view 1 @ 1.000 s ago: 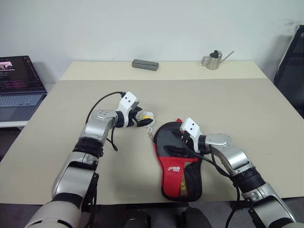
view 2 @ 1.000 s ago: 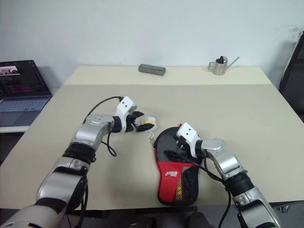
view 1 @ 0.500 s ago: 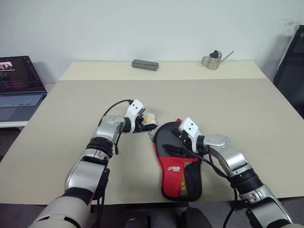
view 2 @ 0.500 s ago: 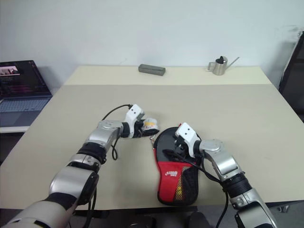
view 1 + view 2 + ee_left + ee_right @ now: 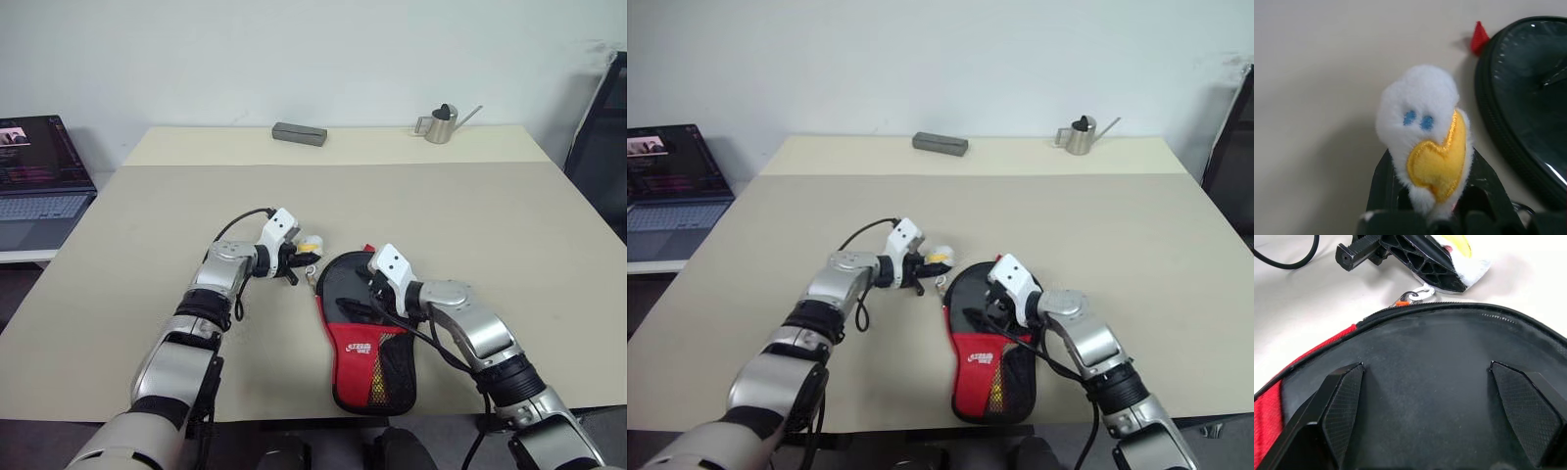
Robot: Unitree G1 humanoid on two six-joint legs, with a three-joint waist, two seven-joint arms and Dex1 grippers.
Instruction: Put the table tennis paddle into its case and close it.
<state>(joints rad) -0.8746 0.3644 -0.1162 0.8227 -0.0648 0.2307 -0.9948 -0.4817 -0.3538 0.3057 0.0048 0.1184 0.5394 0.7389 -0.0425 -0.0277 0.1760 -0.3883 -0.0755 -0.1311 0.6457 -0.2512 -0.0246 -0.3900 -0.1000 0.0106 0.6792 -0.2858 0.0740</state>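
Note:
The case (image 5: 364, 345), black with a red panel and mesh pocket, lies flat on the table near the front edge. Its white-and-yellow plush charm (image 5: 1427, 132) sits at the case's upper left, joined to it by a short chain (image 5: 1415, 296). My left gripper (image 5: 299, 253) is shut on the charm. My right gripper (image 5: 1435, 406) is open, its fingers resting spread on the case's round black part (image 5: 345, 286). The table tennis paddle is hidden.
On the beige table (image 5: 470, 215), a grey block (image 5: 299, 133) and a small metal watering can (image 5: 441, 123) stand at the far edge. A laptop (image 5: 39, 181) sits off to the left. A dark chair (image 5: 602, 147) stands at the right.
My left gripper moved right to the plush charm and shut on it. The right gripper stayed open on the case.

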